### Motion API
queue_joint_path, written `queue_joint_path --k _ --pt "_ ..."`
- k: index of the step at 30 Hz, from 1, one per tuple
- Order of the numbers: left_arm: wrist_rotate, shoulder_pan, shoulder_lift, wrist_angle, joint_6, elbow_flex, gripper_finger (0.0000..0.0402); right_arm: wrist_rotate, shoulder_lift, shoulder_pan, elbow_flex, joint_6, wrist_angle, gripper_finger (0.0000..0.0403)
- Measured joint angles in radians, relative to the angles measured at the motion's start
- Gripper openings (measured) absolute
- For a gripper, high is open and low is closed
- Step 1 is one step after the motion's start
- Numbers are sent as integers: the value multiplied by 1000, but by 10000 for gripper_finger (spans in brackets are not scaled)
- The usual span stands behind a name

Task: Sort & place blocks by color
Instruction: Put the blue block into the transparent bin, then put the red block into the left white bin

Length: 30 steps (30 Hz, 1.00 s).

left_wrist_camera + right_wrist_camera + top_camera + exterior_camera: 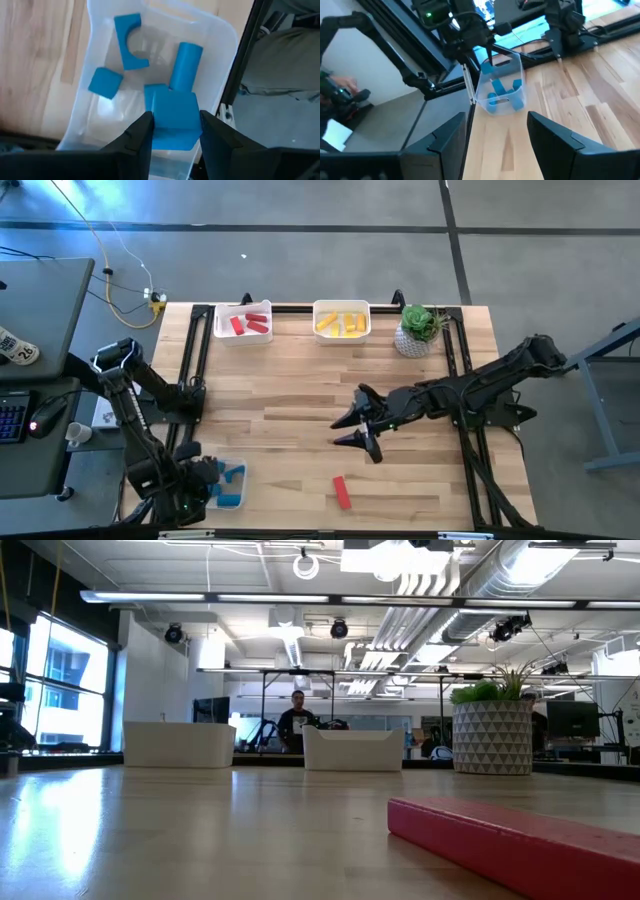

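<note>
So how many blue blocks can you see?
5: four lie in the clear bin: an arch block, a cylinder, a small cube and one half-hidden piece. The fifth, a cube, sits between the left gripper's jaws. More may be hidden.

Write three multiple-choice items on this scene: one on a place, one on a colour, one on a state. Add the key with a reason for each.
1. Where does the loose red block lie?
A. In the bin of red blocks
B. On the bare table, near its front edge
C. Beside the potted plant

2. What colour are the blocks in the clear bin under the left gripper?
A. Blue
B. Yellow
C. Red

3. What is the left gripper's state?
A. Open and empty
B. Out of view
C. Shut on a blue block

Key: 1 B, the high view shows it alone on the wood; 2 A, the left wrist view shows only blue pieces there; 3 C, its fingers press both sides of the block.
</note>
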Motion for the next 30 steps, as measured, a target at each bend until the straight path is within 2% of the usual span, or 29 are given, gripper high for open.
queue_joint_path --k 4,8,17,24,30 --pt "18 -5 0 0 -72 -22 113 -20 60 5 94 -43 -77 197" --pt "87 -5 0 -1 -121 -55 133 -52 138 6 210 -47 -218 197" --pt "115 -5 0 1 -197 -68 179 -71 319 47 426 117 -582 197" --pt "115 -4 0 1 -216 -68 196 -136 392 76 460 280 -689 197" --pt "115 12 0 1 -216 -68 197 -115 408 104 456 396 -739 197"
